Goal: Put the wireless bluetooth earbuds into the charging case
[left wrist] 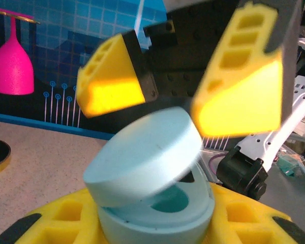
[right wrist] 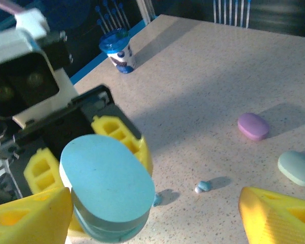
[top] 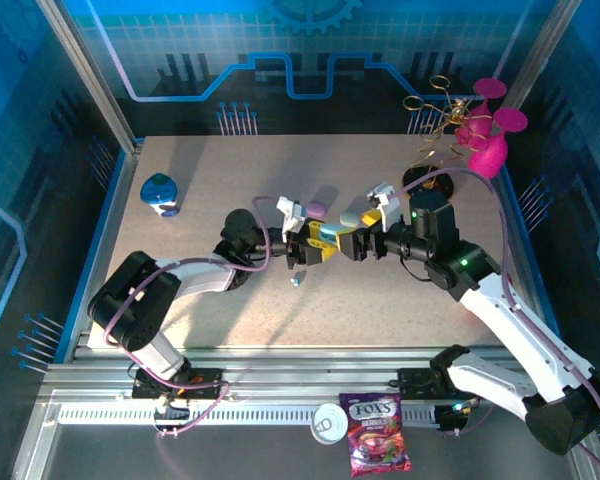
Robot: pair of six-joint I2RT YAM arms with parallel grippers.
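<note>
A pale teal charging case (left wrist: 152, 203) sits between the yellow fingers (left wrist: 56, 223) of my left gripper (left wrist: 152, 229), which is shut on its base. The lid (left wrist: 142, 152) is tilted ajar over a darker teal well. My right gripper (left wrist: 178, 101) hovers just above the lid, its jaws wide apart. From above, both grippers (top: 315, 248) (top: 358, 240) meet at the case (top: 328, 233) in mid-table. Two tiny blue earbuds (right wrist: 203, 186) (right wrist: 156, 199) lie on the table below; one earbud (top: 295, 282) shows from above. My right gripper (right wrist: 155, 203) is open beside the case (right wrist: 107, 188).
A purple case (right wrist: 253, 126) and a pale teal case (right wrist: 297, 168) lie closed on the table behind. A blue cup (top: 160, 193) stands at far left. Pink glasses (top: 490, 140) on a wire rack stand at far right. A candy bag (top: 377, 430) lies on the front rail.
</note>
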